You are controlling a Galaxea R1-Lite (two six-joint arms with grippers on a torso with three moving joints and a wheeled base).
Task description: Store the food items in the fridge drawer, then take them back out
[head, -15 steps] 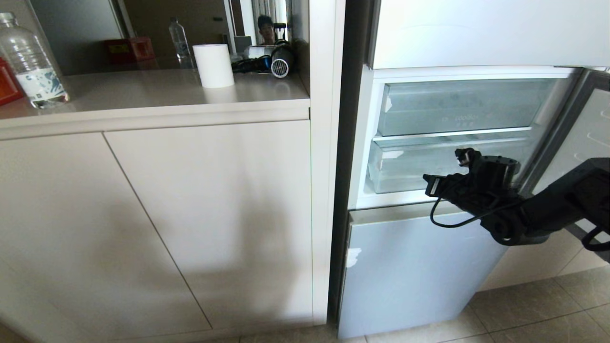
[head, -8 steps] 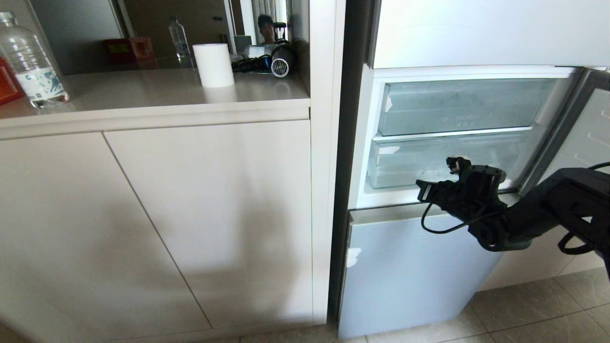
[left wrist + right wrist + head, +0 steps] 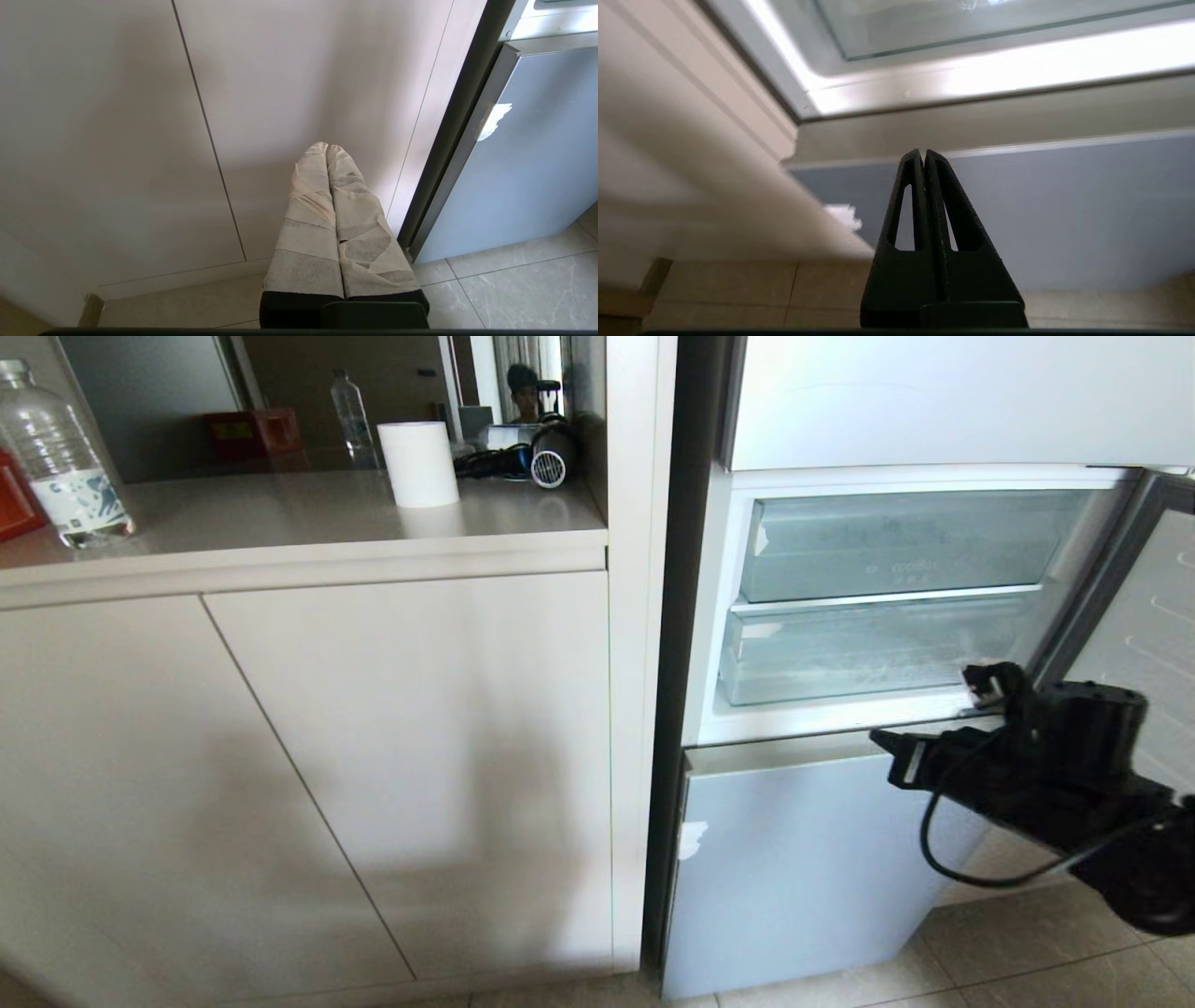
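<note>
Since the earlier frame the right hand [image 3: 896, 761] has drawn back from the front of the fridge drawer [image 3: 868, 658] and sunk toward the lower right of the head view; it was level with the drawer's face and now sits below the white sill, before the top edge of the blue-grey lower door [image 3: 803, 859]. Nothing else in the scene has shifted: the white roll [image 3: 417, 464], the water bottle [image 3: 58, 457] and the hair dryer [image 3: 541, 457] on the bench [image 3: 280, 518] stand as they did. The right arm reaches in from the right edge, its wrist roughly level and its black fingers [image 3: 924, 200] pointing left toward the fridge. In the right wrist view these fingers are pressed flat together, clenched on nothing, with the lower door's top edge just beyond their tips. The fridge drawer lies above and to the left of this hand, pushed in under the clear bin [image 3: 906, 546] with faint lettering, its tape scrap showing on the left of its lip; hand and drawer are apart. No food items can be made out through the frosted plastic. The left hand [image 3: 327, 149], fingers wrapped in pale tape and closed together empty, points at the cabinet doors [image 3: 140, 140] low near the floor [image 3: 514, 289].
</note>
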